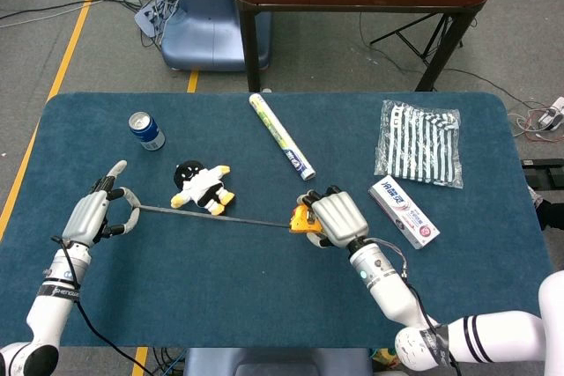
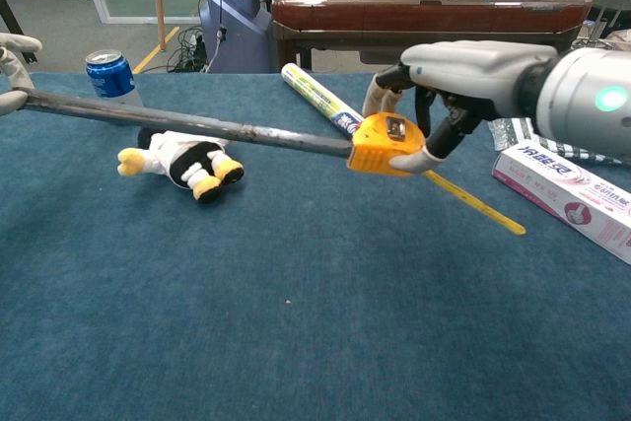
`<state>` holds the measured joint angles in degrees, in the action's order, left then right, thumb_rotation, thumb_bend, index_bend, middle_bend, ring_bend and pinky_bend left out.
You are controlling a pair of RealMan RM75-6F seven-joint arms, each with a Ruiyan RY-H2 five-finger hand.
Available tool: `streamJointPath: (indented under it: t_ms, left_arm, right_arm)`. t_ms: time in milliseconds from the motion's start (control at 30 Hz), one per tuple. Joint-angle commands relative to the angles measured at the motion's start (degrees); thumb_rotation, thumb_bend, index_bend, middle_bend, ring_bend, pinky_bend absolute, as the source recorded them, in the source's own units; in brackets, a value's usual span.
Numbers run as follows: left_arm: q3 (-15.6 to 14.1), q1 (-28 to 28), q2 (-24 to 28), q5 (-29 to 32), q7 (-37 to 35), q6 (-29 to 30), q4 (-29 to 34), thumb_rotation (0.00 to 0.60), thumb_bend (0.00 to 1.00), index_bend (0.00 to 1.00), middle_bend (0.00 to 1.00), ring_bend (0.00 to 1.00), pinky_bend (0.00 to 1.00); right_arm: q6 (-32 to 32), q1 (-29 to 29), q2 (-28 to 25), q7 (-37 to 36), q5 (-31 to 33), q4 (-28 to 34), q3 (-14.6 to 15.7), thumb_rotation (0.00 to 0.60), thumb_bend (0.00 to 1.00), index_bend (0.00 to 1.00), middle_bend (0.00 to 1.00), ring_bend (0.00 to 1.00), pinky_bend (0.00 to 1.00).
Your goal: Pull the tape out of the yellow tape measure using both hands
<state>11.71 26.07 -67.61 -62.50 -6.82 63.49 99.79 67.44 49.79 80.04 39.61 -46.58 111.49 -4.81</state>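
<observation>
My right hand [image 1: 339, 219] [image 2: 463, 76] grips the yellow tape measure [image 1: 304, 218] [image 2: 385, 145] case above the middle of the blue table. A long dark tape [image 1: 211, 216] [image 2: 187, 123] runs out of the case to the left, held above the cloth. Its far end is pinched in my left hand [image 1: 92, 216] [image 2: 12, 74] near the table's left edge; the chest view shows only part of that hand at the frame edge. A thin yellow strap [image 2: 473, 202] hangs from the case toward the right.
A black, white and yellow plush toy [image 1: 201, 188] [image 2: 182, 162] lies under the tape. A blue can [image 1: 145, 129] [image 2: 108, 74] stands back left. A rolled tube [image 1: 281, 135] [image 2: 317, 96], a toothpaste box [image 1: 403, 210] [image 2: 572, 204] and a striped bag [image 1: 420, 143] lie to the right.
</observation>
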Motion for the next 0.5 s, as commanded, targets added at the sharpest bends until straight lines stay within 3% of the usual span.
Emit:
streamJointPath:
  t_ms: [33, 233, 500]
  left_arm:
    - [-0.33, -0.42, 0.17, -0.6, -0.09, 0.26, 0.31, 0.6, 0.47, 0.61, 0.0, 0.0, 0.0]
    - [-0.91, -0.92, -0.04, -1.36, 0.35, 0.46, 0.69, 0.6, 0.47, 0.61, 0.0, 0.0, 0.0]
    - [-0.71, -0.91, -0.66, -1.34, 0.43, 0.32, 0.05, 0.6, 0.47, 0.61, 0.0, 0.0, 0.0]
  right_arm:
    - [-0.08, -2.6, -2.9, -2.33, -3.67, 1.36, 2.42, 0.6, 0.55, 0.55, 0.53, 0.45, 0.23]
    - [-0.68, -5.62, -5.85, -5.9, -7.12, 1.38, 4.48, 0.6, 0.55, 0.55, 0.54, 0.45, 0.23]
    - [-1.68, -6.72, -6.46, -6.69, -9.01, 1.43, 4.66, 0.6, 0.55, 0.55, 0.54, 0.45, 0.23]
